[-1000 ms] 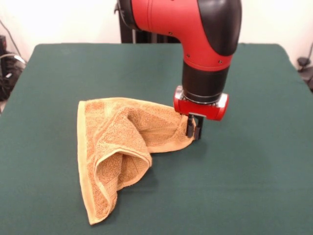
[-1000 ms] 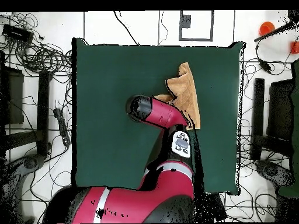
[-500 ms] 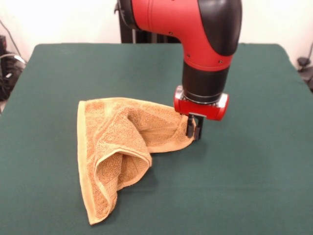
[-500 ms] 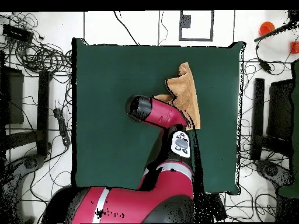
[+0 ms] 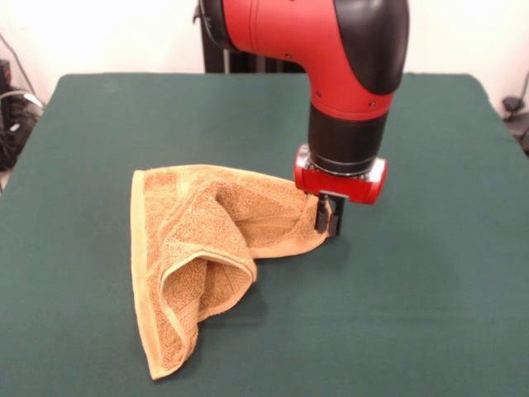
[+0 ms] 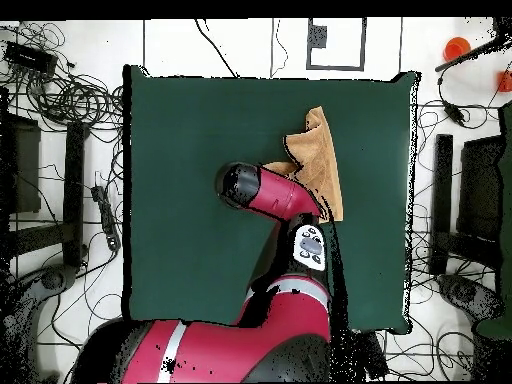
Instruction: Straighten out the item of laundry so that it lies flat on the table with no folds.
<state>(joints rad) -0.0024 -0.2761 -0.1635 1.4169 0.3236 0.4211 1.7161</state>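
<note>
Table [image 5: 430, 314]: covered in dark green cloth; most of its surface is left bare around the towel. In the overhead view [image 6: 200, 140] it is seen as one large rectangle.

Arm [image 5: 347, 66]: red and black, brought down from above; its wrist is held upright over the towel's corner. In the overhead view [image 6: 275, 195] the same corner is hidden beneath it.

Towel [image 5: 198, 248]: golden-orange terry, found on the table at the front view's lower left of centre. It is not flat. One layer is doubled over into a raised, rounded fold through the middle, and a long point is trailed toward the near edge of the table. A paler woven band is seen along its left edge. In the overhead view [image 6: 320, 165] only a crumpled strip is shown, beside the arm.

Gripper [image 5: 327, 217]: black fingers set close together, pointed straight down, tips at table level. The towel's right-hand corner is met exactly there; the cloth edge is seen running up to the fingers and appears pinched between them.

Towel relative to gripper: the bulk is spread to the front view's left of the gripper and nearer the camera.
</note>
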